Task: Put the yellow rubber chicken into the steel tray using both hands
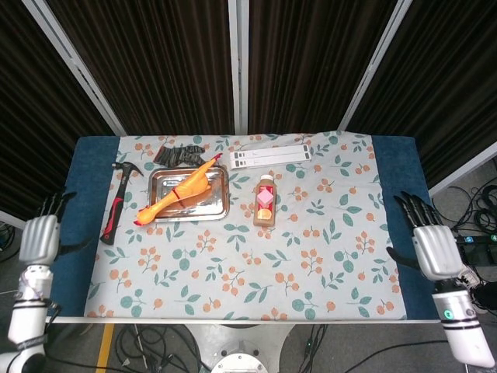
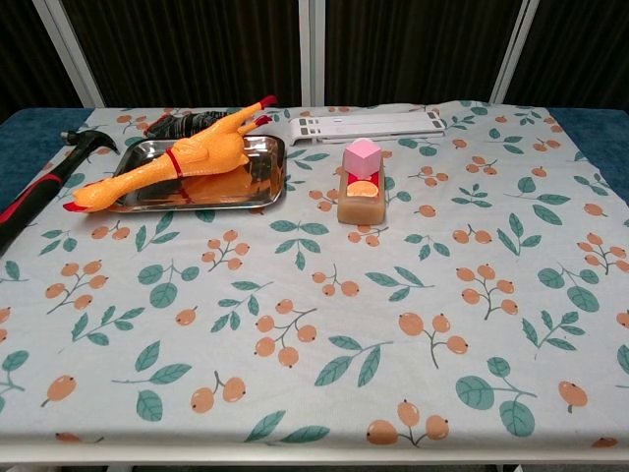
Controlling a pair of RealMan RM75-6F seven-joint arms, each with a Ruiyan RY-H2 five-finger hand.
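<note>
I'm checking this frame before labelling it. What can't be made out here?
- Black bundle behind the steel tray: too small in head view, hidden by the yellow rubber chicken in chest view.
- Print on the white strip: too small.
- Hammer handle: cut off, chest view.
- Left robot hand, right robot hand: outside chest view.

Floral-clothed table (image 1: 311, 256): steel tray (image 1: 219, 207), hammer (image 1: 115, 214), bottle (image 1: 265, 201), white strip (image 1: 272, 155).
</note>
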